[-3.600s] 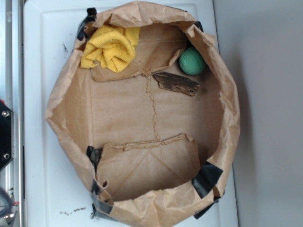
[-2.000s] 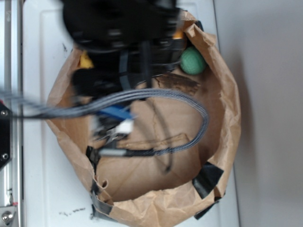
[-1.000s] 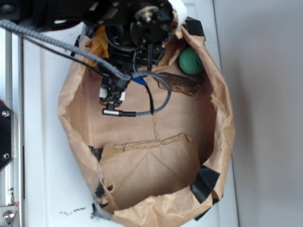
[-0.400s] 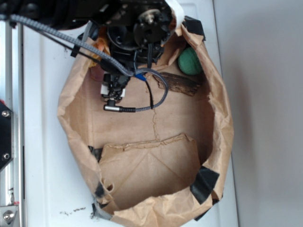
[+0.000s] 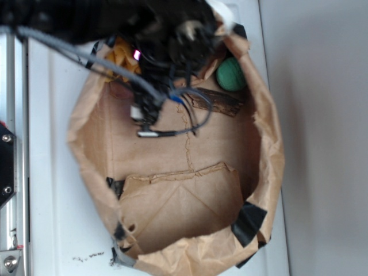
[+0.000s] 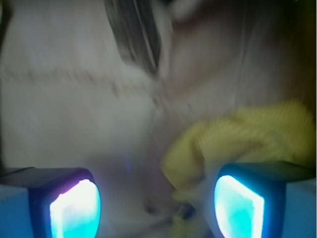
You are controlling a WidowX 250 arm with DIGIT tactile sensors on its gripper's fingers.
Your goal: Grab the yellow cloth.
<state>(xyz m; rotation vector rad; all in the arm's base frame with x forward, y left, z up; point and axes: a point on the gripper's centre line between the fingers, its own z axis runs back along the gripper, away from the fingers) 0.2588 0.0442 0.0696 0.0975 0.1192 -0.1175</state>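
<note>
Blurred frame: jaws spread apart, yellow cloth [image 6: 242, 144] beside right glowing pad [image 6: 237, 207], brown paper behind.

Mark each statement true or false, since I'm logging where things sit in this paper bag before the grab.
1. The green ball lies inside the paper bag. True.
2. The yellow cloth sits squarely between the gripper fingers. False: it lies toward the right-side finger, with the fingers apart.
3. The bark piece sits beside the green ball. True.
4. The bag stands on a dark wooden table. False: the surface is white.
</note>
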